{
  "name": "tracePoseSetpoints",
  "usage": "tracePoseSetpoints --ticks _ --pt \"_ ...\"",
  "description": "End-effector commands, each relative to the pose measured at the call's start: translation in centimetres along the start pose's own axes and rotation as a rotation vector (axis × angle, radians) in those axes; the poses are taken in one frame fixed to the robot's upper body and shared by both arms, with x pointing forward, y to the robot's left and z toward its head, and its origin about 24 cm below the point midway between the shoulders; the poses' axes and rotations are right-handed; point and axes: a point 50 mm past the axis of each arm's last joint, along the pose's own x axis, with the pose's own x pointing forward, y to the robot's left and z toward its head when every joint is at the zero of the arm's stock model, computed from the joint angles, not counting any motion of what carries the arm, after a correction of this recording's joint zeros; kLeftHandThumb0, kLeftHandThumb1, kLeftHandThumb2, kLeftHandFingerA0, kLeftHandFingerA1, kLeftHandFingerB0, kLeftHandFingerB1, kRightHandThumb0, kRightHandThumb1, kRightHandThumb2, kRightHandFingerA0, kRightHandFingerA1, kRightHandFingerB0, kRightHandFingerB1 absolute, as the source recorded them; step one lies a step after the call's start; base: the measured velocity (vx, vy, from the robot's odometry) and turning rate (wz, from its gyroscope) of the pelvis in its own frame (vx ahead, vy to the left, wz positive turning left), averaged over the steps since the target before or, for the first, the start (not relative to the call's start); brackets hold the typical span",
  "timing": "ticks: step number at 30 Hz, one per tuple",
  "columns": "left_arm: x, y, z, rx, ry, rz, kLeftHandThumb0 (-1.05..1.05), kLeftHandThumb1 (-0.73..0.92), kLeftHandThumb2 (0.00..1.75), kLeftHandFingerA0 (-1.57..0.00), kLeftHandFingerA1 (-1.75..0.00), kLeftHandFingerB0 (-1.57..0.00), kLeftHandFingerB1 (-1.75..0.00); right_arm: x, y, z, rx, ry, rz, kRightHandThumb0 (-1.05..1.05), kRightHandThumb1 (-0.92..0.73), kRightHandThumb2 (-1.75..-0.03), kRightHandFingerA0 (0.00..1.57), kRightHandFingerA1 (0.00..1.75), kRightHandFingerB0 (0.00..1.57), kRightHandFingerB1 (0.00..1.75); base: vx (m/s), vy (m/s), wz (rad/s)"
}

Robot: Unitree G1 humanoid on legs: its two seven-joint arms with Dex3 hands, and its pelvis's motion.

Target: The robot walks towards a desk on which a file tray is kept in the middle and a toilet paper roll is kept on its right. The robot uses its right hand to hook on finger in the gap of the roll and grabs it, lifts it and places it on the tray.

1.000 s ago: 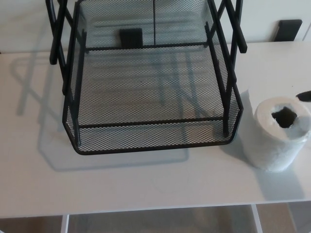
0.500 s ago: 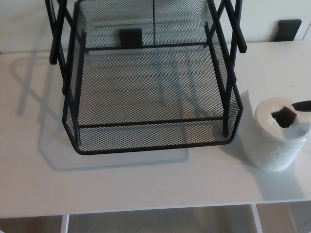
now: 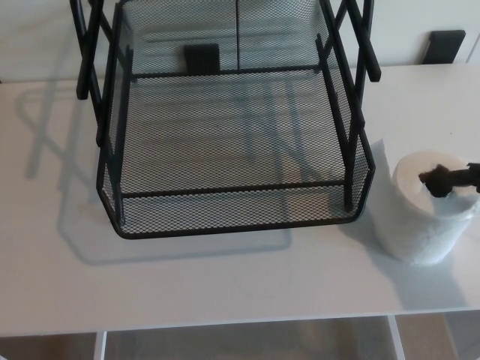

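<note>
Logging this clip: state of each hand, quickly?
Left hand: not in view.
Right hand: only a finger shows, reaching over the roll at its hole; open or closed cannot be told.

Only a dark finger of my right robot hand (image 3: 452, 178) shows, reaching in from the right edge of the picture and lying across the top of the toilet paper roll (image 3: 424, 217), its tip over the hole in the roll's middle. I cannot tell how the rest of the robot hand is set, since it lies outside the picture. The roll stands upright on the white table (image 3: 225, 277) under my finger. To the left of my robot hand, just beside the roll, sits the black mesh file tray (image 3: 232, 221), with black uprights rising at its sides. Beyond my robot hand, at the table's far edge, is a small black block (image 3: 444, 45).
</note>
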Motion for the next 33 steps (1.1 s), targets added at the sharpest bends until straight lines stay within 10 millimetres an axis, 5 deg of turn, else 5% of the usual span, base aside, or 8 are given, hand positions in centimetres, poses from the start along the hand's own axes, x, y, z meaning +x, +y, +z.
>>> tracePoseSetpoints --ticks 1,3,13,16,20,25,27,33 --pt "-0.2 0.7 0.4 0.017 0.003 0.012 -0.86 0.80 0.65 -0.51 -0.48 -0.35 -0.34 0.7 0.5 0.2 0.004 0.011 0.017 -0.46 -0.55 -0.59 0.21 0.40 0.09 0.22 0.00 0.000 0.00" --pt "2.3 -1.0 2.8 -0.003 0.029 0.055 -0.89 0.87 0.66 -0.45 -0.47 -0.27 -0.33 1.0 0.8 0.3 -0.006 0.008 0.026 -0.47 -0.57 -0.57 0.24 0.40 0.07 0.27 0.00 0.000 0.00" --pt "2.6 -0.9 2.8 0.005 0.044 0.055 -0.88 0.87 0.66 -0.44 -0.47 -0.27 -0.33 2.6 1.9 1.1 -0.169 0.030 0.028 -0.59 -0.47 -0.79 0.45 0.57 0.05 0.28 0.00 0.000 0.00" --pt "2.7 -1.1 3.0 0.010 0.042 0.049 -0.89 0.87 0.66 -0.43 -0.48 -0.26 -0.33 3.8 2.6 1.6 -0.267 0.010 -0.048 -0.44 -0.59 -0.59 0.83 0.54 0.24 0.29 0.00 0.000 0.00" --pt "2.7 -1.2 2.9 0.006 0.043 0.051 -0.88 0.87 0.67 -0.44 -0.47 -0.27 -0.34 5.1 3.5 2.5 -0.353 0.017 -0.123 -0.36 -0.59 -0.57 0.94 1.31 0.51 0.41 0.00 0.000 0.00" --pt "2.8 -1.4 3.0 0.006 0.044 0.036 -0.88 0.88 0.67 -0.41 -0.45 -0.25 -0.34 5.9 4.6 3.2 -0.381 -0.074 -0.282 -0.17 -0.62 -0.62 0.93 1.61 0.77 0.53 0.00 0.000 0.00" --pt "2.8 -1.4 3.0 0.002 0.045 0.040 -0.86 0.87 0.66 -0.44 -0.48 -0.28 -0.34 6.0 4.8 3.2 -0.390 -0.081 -0.308 -0.19 -0.61 -0.64 0.94 1.61 0.96 0.67 0.00 0.000 0.00" --pt "2.9 -1.8 2.7 0.005 0.062 0.053 -0.85 0.87 0.66 -0.46 -0.46 -0.30 -0.34 6.5 5.2 3.2 -0.372 -0.111 -0.418 -0.16 -0.55 -0.71 0.97 1.45 0.94 0.72 0.00 0.000 0.00"
